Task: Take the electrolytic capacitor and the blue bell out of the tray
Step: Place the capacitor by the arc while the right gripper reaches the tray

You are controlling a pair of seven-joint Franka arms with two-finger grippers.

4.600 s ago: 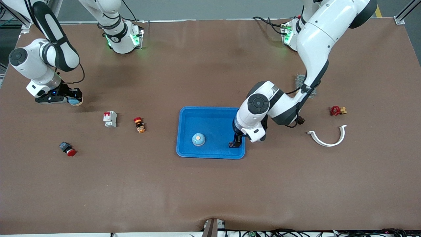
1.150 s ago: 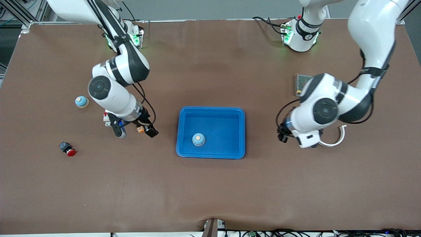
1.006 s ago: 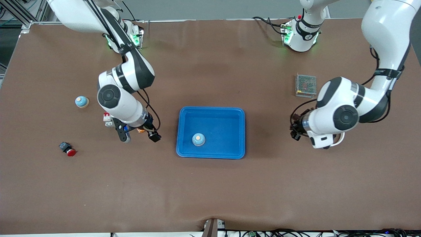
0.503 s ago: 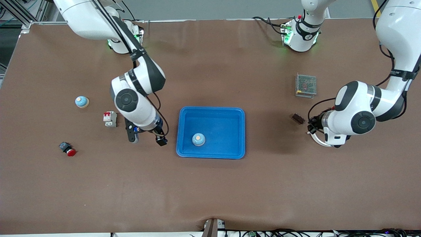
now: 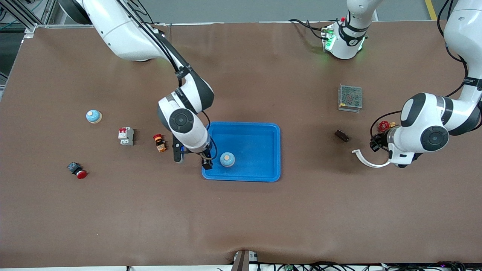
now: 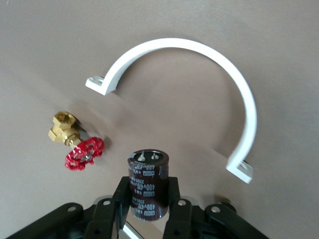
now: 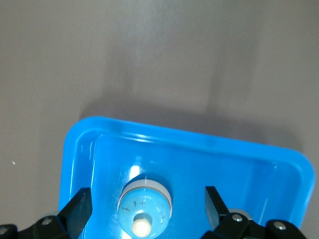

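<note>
A blue bell [image 5: 227,159] with a cream knob sits in the blue tray [image 5: 260,131], at the end toward the right arm. My right gripper [image 5: 191,159] is open above that end of the tray. In the right wrist view the bell [image 7: 144,211] shows between its spread fingers [image 7: 79,209], untouched. My left gripper [image 5: 375,143] hangs over the table beside a white curved bracket [image 5: 372,161]. In the left wrist view it [image 6: 147,191] is shut on a dark brown capacitor [image 6: 148,172], held upright.
A second blue bell [image 5: 93,116], a breaker [image 5: 125,136], an orange-red button [image 5: 159,142] and a red button [image 5: 77,170] lie toward the right arm's end. A red valve [image 5: 384,125], a mesh box [image 5: 350,98] and a small dark block [image 5: 342,135] lie toward the left arm's end.
My right gripper has moved from beside the breaker to the tray, over the bell. My left gripper has carried the capacitor away from the tray, toward the bracket and valve.
</note>
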